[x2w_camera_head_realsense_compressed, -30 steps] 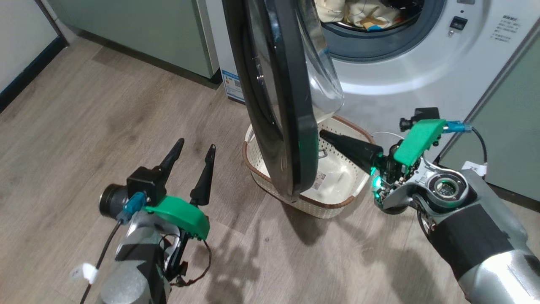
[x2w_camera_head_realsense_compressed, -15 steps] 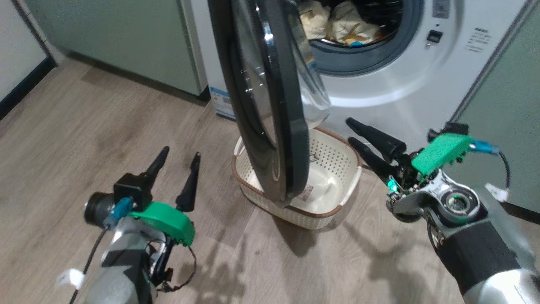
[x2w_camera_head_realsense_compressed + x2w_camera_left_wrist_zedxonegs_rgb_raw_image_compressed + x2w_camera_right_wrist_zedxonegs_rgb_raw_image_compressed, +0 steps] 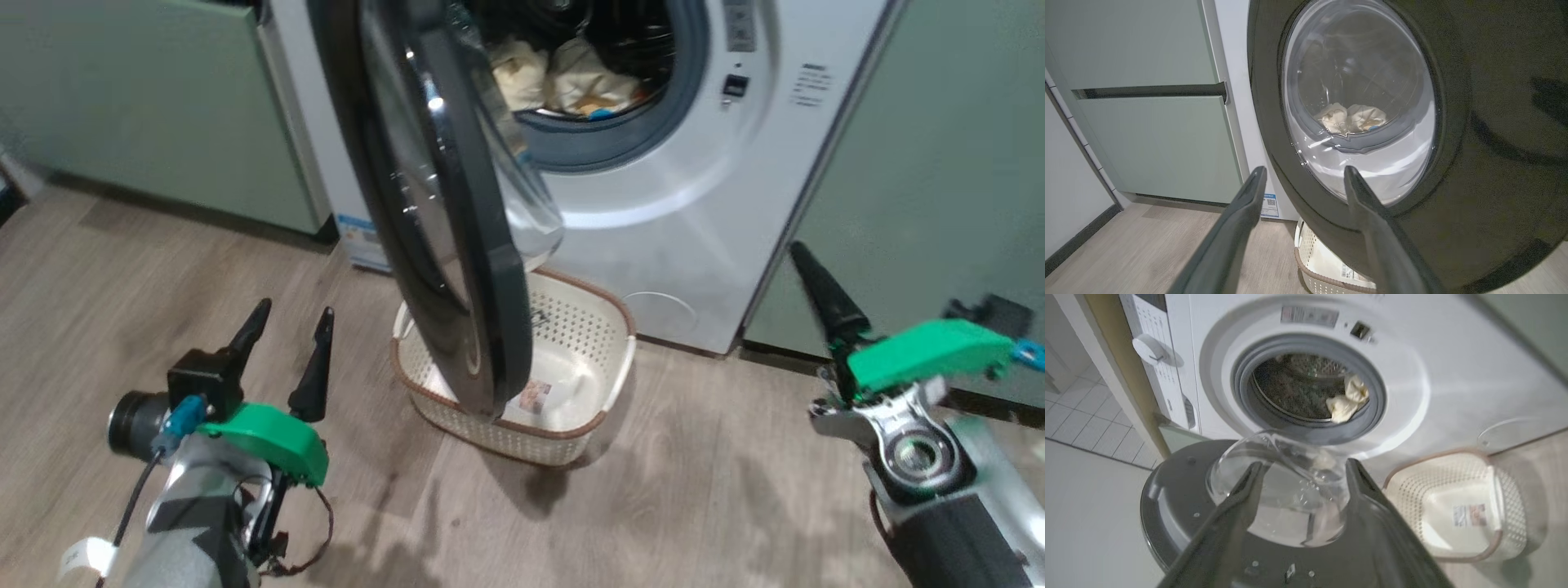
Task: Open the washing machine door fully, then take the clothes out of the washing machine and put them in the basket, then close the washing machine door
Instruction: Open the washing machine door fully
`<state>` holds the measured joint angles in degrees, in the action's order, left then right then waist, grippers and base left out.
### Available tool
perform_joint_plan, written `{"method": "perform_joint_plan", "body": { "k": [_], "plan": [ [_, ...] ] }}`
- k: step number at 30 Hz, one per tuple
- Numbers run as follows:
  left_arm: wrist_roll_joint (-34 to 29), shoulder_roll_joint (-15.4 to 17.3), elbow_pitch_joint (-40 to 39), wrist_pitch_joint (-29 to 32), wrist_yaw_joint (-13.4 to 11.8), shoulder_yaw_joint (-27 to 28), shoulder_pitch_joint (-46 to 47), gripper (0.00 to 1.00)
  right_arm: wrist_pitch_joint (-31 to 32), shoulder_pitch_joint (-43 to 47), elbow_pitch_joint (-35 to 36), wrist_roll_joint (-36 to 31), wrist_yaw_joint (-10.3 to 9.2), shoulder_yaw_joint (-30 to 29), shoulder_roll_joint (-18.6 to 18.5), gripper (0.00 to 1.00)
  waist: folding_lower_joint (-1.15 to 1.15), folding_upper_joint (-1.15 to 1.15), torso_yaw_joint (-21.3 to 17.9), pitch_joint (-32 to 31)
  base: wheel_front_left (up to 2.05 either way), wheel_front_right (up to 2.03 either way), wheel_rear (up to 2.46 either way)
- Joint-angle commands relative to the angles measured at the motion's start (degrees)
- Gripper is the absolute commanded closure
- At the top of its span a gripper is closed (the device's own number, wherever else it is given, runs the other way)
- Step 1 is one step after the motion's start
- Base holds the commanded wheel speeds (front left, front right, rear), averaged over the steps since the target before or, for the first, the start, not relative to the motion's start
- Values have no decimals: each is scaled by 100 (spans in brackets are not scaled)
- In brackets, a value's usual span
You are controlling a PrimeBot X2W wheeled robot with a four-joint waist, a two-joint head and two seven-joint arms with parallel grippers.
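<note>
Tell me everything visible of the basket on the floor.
The small cream plastic basket with perforated walls, brown rim and white side handles stands upright on the wood floor before the white washing machine, below the lower edge of the open black-ringed door; contact there is unclear. Inside lies only a sticker.

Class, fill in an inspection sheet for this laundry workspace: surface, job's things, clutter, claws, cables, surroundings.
Surface: wood-look plank floor.
Job's things: washing machine door partway open; clothes inside the washing machine; basket on the floor, empty but for a sticker.
Clutter: nothing seen.
Claws: left claw open, right claw open, both empty.
Cables: black cable with blue plug at left wrist.
Surroundings: pale green cabinets either side.
</note>
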<state>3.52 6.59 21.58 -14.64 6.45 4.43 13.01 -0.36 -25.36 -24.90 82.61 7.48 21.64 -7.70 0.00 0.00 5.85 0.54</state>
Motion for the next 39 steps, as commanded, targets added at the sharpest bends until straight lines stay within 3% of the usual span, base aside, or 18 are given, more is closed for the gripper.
{"method": "perform_joint_plan", "body": {
  "k": [1,7,12,23,29,39],
  "plan": [
    [-6,177,-149,-36,14,237,144,0,-188,-90,256,-36,1,91,-40,0,0,0,-82,-61,0,0,0],
    [42,210,-142,-36,11,379,37,0,-1200,148,299,-470,1,551,-460,0,0,0,-311,-165,0,0,0],
    [53,212,-140,-36,16,457,-61,0,-1455,267,205,-1030,1,595,-695,0,0,0,-476,-235,0,0,0],
    [79,224,-132,-36,30,626,-173,0,-1463,1105,679,-3673,1,-1177,-239,0,0,0,-709,-309,0,0,0],
    [74,211,-115,-36,41,647,-202,0,-1463,1447,879,-4873,1,-1392,-76,0,0,0,-751,-306,0,0,0],
    [84,178,-53,-36,59,683,-173,0,-1464,1832,873,-6043,1,-1667,82,0,0,0,-740,-258,0,0,0]
  ]
}}
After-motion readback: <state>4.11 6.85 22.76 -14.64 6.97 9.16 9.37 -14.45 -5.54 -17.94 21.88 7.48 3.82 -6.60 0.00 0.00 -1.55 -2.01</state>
